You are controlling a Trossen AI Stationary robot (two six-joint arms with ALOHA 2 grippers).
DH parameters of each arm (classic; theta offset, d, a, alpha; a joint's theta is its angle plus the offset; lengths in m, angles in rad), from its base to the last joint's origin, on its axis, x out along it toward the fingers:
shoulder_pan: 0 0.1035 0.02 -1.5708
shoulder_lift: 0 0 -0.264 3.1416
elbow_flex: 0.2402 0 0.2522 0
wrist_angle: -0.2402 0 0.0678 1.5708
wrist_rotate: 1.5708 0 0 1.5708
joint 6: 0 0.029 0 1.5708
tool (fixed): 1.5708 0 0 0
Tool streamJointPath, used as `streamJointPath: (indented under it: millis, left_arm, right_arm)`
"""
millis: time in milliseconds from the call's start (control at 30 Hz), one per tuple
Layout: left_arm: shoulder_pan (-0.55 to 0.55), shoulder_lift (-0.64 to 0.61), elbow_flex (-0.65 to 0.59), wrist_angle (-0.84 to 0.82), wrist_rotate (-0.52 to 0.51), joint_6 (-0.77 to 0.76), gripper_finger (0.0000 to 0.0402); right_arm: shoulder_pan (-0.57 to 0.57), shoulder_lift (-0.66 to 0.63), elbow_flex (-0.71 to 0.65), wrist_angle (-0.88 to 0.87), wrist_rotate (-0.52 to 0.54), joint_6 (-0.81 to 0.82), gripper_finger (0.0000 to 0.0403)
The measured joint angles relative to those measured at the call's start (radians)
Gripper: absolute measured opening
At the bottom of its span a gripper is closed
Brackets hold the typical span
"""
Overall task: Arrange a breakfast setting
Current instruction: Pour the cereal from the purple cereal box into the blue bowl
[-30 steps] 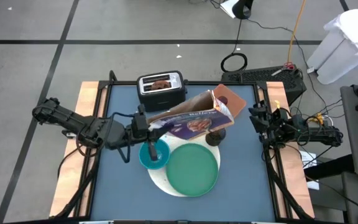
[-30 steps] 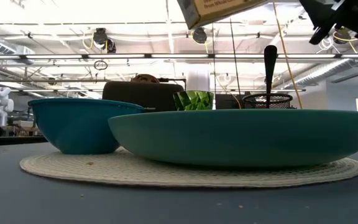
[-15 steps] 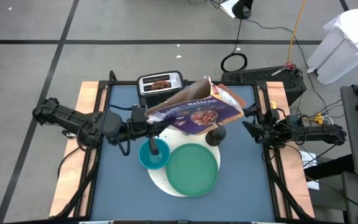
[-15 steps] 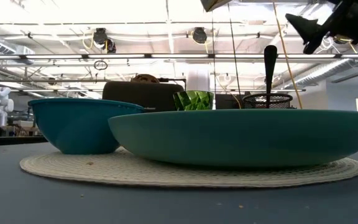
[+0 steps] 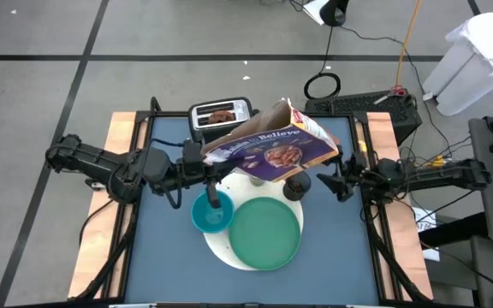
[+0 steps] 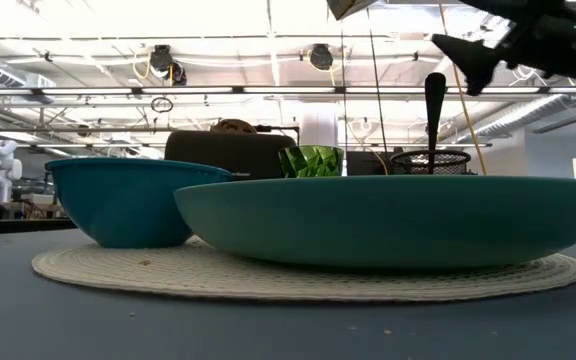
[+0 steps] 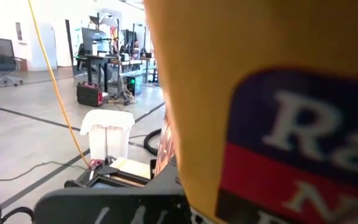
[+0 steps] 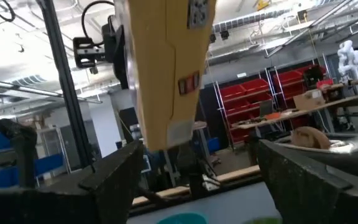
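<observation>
The cereal box hangs over mid-table, blocking the way to the toaster from the front. Blue bowl and large green plate fill the middle; both side strips look passable, probably.

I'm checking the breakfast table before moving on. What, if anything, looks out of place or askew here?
The cereal box stands out: the left gripper holds it tilted in the air above the table, top flaps open, over the blue bowl and green plate. The open right gripper hovers beside it.
</observation>
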State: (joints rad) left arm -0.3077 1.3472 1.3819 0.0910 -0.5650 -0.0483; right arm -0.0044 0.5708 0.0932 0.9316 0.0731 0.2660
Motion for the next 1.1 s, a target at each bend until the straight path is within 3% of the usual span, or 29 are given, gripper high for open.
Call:
streamJointPath:
  millis: [233,500,767,1100]
  left_arm:
    - [0.0,0.0,0.0,0.02,0.028,-0.001,0.0004]
    - [0.0,0.0,0.0,0.018,0.027,0.001,0.0004]
    - [-0.002,-0.001,0.0,0.02,0.028,0.001,0.0004]
    - [0.0,-0.003,0.002,0.03,0.067,0.001,0.0004]
  right_arm:
    - [0.0,0.21,0.084,0.1,-0.003,-0.023,0.0307]
    - [0.003,0.395,0.183,0.207,-0.083,-0.024,0.0307]
    - [0.029,0.518,0.284,0.23,-0.149,-0.108,0.0307]
    - [0.033,0.629,0.389,0.275,-0.156,-0.156,0.0306]
